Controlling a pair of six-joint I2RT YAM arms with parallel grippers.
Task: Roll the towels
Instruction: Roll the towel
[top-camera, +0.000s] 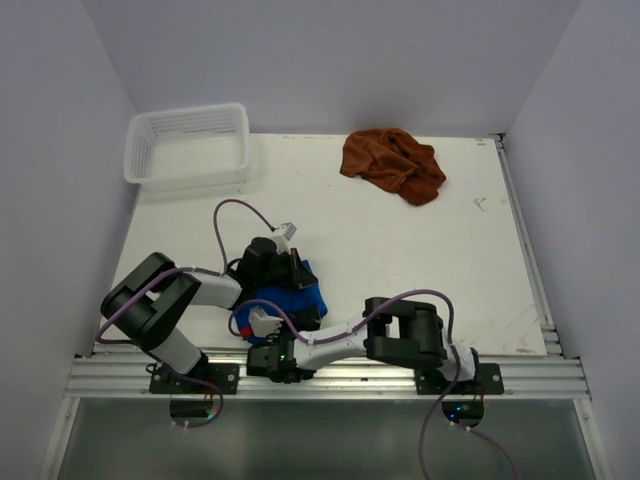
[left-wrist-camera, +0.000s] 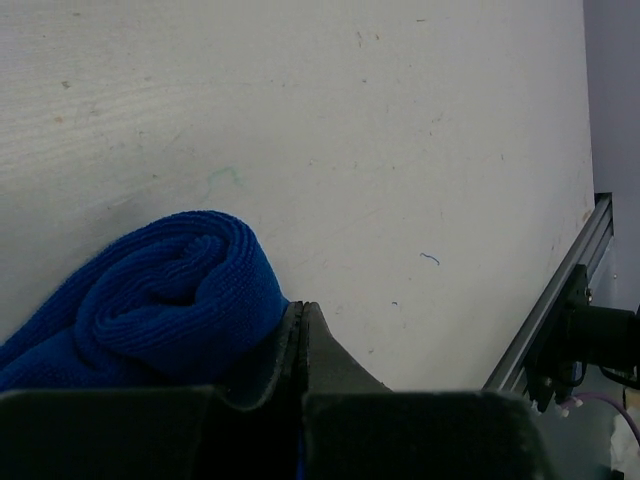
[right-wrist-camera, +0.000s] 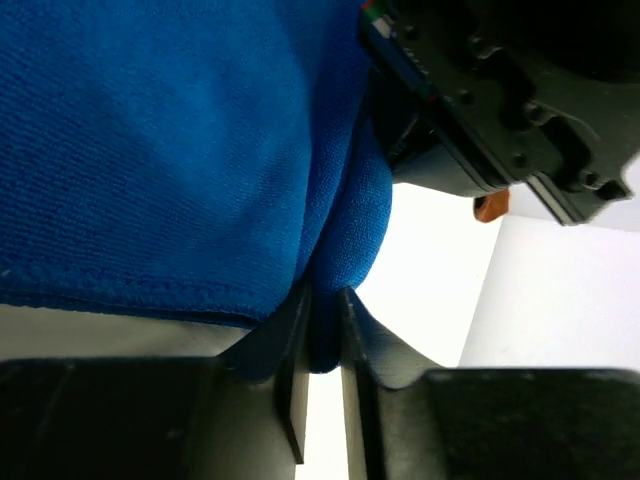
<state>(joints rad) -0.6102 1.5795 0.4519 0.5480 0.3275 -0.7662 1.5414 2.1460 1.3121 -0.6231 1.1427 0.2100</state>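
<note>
Right claw (right-wrist-camera: 322, 298) opens at a fold of the blue towel (right-wrist-camera: 160, 150); left claw (left-wrist-camera: 302, 312) sits closed beside its roll. Outside the basket (top-camera: 188, 176), well apart, lies the brown towel (top-camera: 392, 165).

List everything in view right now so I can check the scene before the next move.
blue towel: one, royal blue, partly rolled, near edge of the table between the arms
brown towel: one, rust-brown, crumpled, far side, right of centre
basket: one, white mesh, far left corner
table: one, white, under everything
rail: one, silver, along the near edge
left tool: one, black, shut, beside the blue towel's rolled end
right tool: one, black, slightly open at a fold of the blue towel
</note>
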